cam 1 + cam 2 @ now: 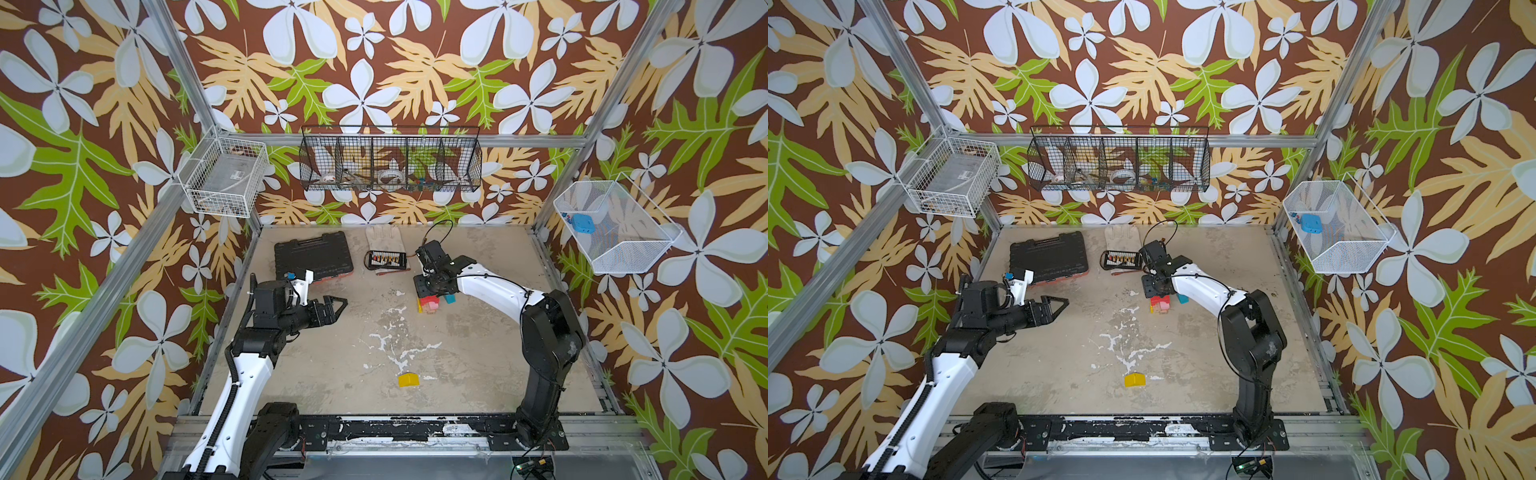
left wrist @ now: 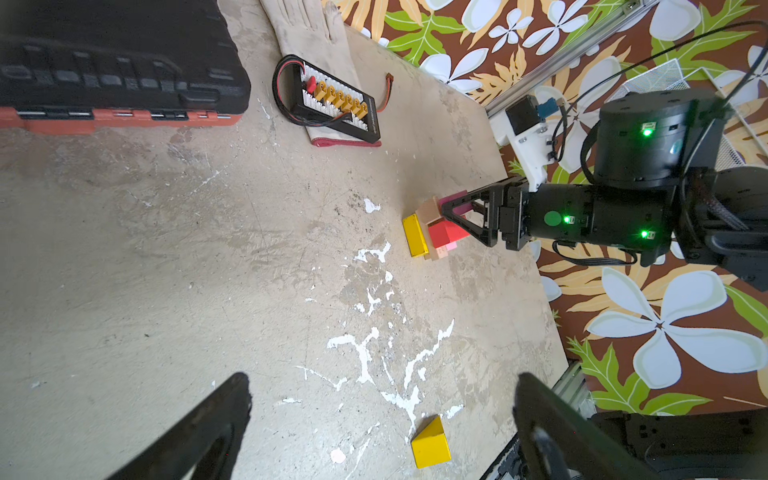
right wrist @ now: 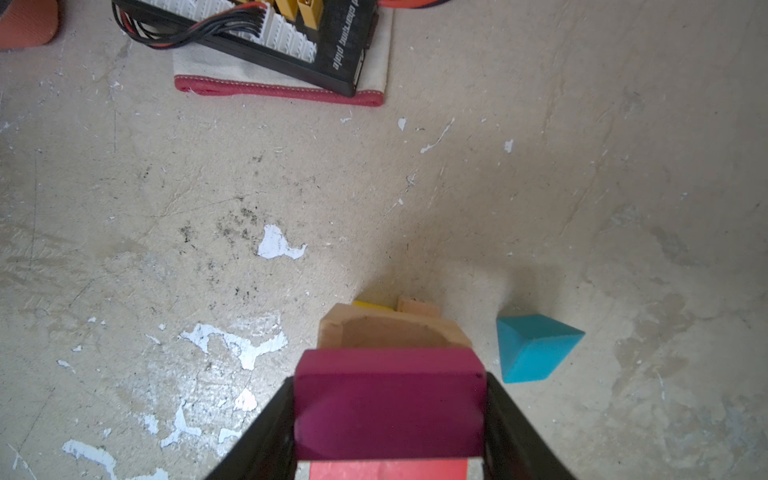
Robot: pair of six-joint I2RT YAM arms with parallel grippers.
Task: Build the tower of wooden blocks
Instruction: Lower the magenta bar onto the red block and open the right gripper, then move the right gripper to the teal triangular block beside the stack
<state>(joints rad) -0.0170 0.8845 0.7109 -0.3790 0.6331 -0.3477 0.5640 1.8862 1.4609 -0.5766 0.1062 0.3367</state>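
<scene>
The tower (image 1: 432, 302) (image 1: 1160, 304) stands right of the table's middle. It is a small stack of yellow, plain wood, pink and red blocks (image 2: 434, 237). My right gripper (image 3: 388, 415) (image 1: 428, 287) points down over the tower. Its jaws are on both sides of a magenta block (image 3: 388, 399) that lies on top, above a red block and a wooden arch (image 3: 390, 332). A teal wedge (image 3: 536, 347) (image 1: 450, 298) lies on the table just beside the tower. A yellow wedge (image 1: 408, 380) (image 2: 430, 444) lies alone near the front. My left gripper (image 1: 338, 309) (image 2: 382, 395) hovers wide open and empty at the left.
A black tool case (image 1: 313, 255) lies at the back left. A charging board (image 1: 386, 258) rests on a white glove (image 1: 384, 239) at the back middle. Wire baskets (image 1: 390, 160) hang on the walls. The table top (image 1: 332, 374) is worn, with white chipped patches.
</scene>
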